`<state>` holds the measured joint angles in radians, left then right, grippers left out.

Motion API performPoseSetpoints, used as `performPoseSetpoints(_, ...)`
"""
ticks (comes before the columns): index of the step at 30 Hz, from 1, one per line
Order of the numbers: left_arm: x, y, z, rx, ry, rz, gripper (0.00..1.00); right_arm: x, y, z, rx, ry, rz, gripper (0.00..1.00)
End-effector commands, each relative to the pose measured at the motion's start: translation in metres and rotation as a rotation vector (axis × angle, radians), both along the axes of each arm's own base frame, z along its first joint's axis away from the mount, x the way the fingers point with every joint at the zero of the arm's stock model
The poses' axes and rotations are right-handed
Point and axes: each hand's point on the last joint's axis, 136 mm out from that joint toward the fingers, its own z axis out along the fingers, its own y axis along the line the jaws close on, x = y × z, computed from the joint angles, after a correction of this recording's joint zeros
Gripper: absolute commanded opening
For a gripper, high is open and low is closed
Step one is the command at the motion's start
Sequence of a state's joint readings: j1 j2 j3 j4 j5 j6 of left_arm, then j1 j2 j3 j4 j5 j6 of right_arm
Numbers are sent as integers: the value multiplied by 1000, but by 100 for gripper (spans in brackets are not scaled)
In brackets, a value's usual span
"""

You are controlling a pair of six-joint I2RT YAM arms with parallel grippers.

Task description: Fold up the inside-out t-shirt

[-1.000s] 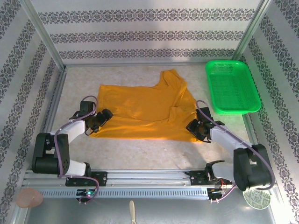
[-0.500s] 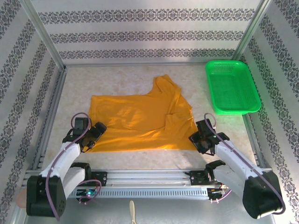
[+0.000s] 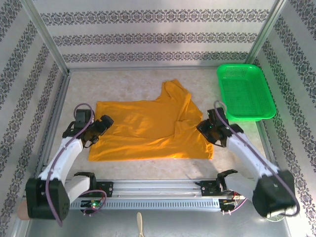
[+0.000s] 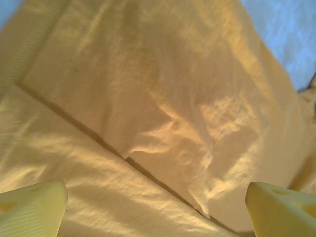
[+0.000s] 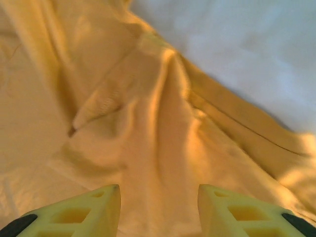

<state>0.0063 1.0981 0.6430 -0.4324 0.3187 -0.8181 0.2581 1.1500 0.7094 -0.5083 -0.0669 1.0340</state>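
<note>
I hold the left claw (image 3: 102,123) spread wide and empty, the right claw (image 3: 207,127) parted and empty. The t-shirt (image 3: 148,129) lies beneath and between them. Step: taking hold for a fold. Next, pinch both side edges.

— What do we see lying on the counter (image 3: 148,170)?

— We count two things on its pale, speckled top. An orange t-shirt (image 3: 148,131) lies spread across the middle, mostly flat, with one sleeve pointing toward the far wall and a rumpled fold on its right side.

— And the other?

— A green basket (image 3: 247,118) sits in the far right corner, upright. We find it near the shirt's right edge but not touching it, with bare counter between the two and along the near side.
</note>
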Motion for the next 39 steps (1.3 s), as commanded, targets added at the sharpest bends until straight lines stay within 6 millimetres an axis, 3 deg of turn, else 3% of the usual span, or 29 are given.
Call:
performPoseSetpoints(1, 15, -19, -4, -48, -13, -123, 96, 32, 29, 2, 34, -61, 152, 46)
performPoseSetpoints(6, 11, -17, -17, -34, 20, -127, 96, 27, 40, -27, 18, -15, 128, 45)
performPoseSetpoints(9, 1, -17, -26, -38, 31, -117, 97, 8, 28, -52, 3, 28, 40, 46)
performPoseSetpoints(14, -21, -16, -47, -44, 64, -98, 97, -41, -2, -87, -18, 132, -139, 48)
performPoseSetpoints(18, -40, -13, -61, -42, 97, -72, 97, -82, -24, -96, -57, 229, -254, 49)
performPoseSetpoints(23, -75, -7, -67, -38, 147, -1, 97, -114, -36, -92, -67, 261, -357, 50)
performPoseSetpoints(25, -89, -7, -65, -57, 152, 24, 97, -130, -40, -101, -51, 280, -394, 50)
performPoseSetpoints(28, -95, -6, -45, -76, 75, 61, 97, -119, -39, -83, -13, 184, -385, 49)
performPoseSetpoints(31, -80, -2, -16, -73, -28, 87, 100, -82, -36, -34, 1, 10, -301, 48)
performPoseSetpoints(35, -40, -2, 13, -9, -61, 9, 100, -19, -27, 28, 0, -109, -111, 48)
performPoseSetpoints(39, 14, 11, 26, 114, -37, -93, 100, 51, -10, 73, -61, -171, 125, 50)
